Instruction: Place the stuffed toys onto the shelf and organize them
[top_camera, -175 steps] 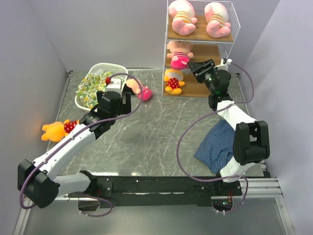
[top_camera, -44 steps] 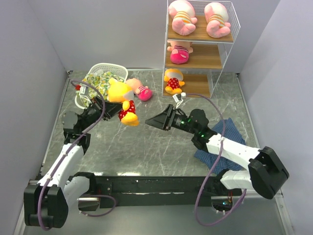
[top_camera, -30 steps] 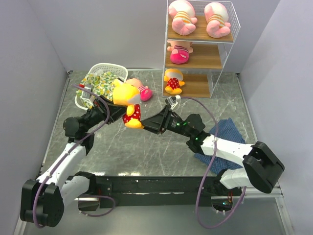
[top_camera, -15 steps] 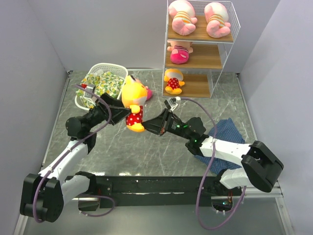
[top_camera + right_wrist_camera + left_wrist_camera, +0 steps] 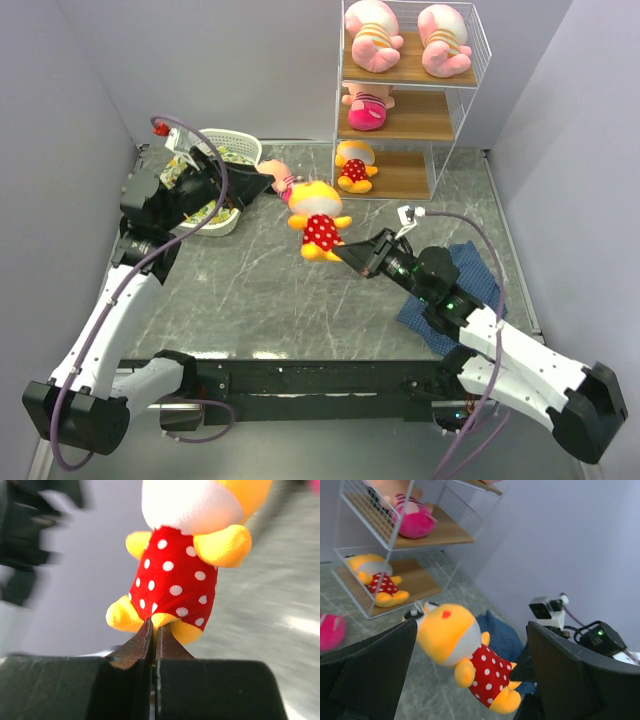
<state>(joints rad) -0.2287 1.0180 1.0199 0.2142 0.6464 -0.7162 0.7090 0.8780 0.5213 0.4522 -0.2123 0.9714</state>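
Left fingers [image 5: 245, 185] standing wide open, gripping nothing, beside white plastic lattice basket [image 5: 222, 222]. Orange-yellow plush bear in red dotted shirt [image 5: 318, 222] held out roughly level above grey marble table [image 5: 270, 290], closed right fingers [image 5: 152, 630] pinching its feet. I'm judging right arm nearer: white-wire, brown-board shelf [image 5: 405, 175] lying beyond bear, rightward.

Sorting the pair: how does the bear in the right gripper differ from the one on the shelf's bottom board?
The held bear is in the air, pinched at its feet by the right gripper; the shelf bear rests on the bottom board of the shelf, untouched. The held bear is roughly level; the shelf bear lies flat too. Both are orange-yellow in red white-dotted shirts.
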